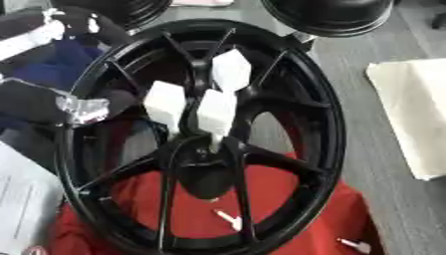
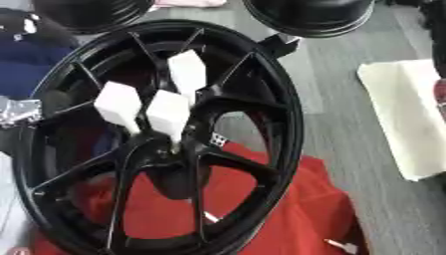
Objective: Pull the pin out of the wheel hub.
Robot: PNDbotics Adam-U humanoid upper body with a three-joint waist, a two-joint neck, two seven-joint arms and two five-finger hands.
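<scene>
The pin (image 1: 216, 112) stands out of the wheel hub (image 1: 205, 162) near the centre of the view. It has a white, blocky head on a thin pale shank that runs down into the hub. Two more white blocks (image 1: 166, 102) (image 1: 231, 69) of the same kind sit just beside it, at about 10 and 1 o'clock from it. Which one is meant the task does not say, so I take the nearest.

The black wheel (image 1: 335, 129) lies tilted over a red cloth (image 1: 287, 199) above the grey floor (image 1: 375, 164). Two small loose white pieces (image 1: 228, 218) (image 1: 353, 245) lie on the cloth towards 6 and 5 o'clock (perhaps pins already out). A pale pad (image 1: 414, 114) lies well apart at 3 o'clock, and other dark wheels (image 1: 331, 17) show at 12.

The robot's left robot hand (image 1: 83, 107) seems to be the dark shape with a silvery patch at 9 o'clock, by the rim. Whether it is wide, narrow or holding anything I cannot tell. The right robot hand shows in neither view.

The pin looks light and stiff, and its flat-sided head is likely smooth — a pinch could slide off if taken at a corner. The best hold is probably across two opposite faces of the head, not on the thin shank. The pull should run straight along the shank, away from the hub. The wheel looks heavy enough to stay put. The neighbouring blocks stand close, so there is little room between them.
</scene>
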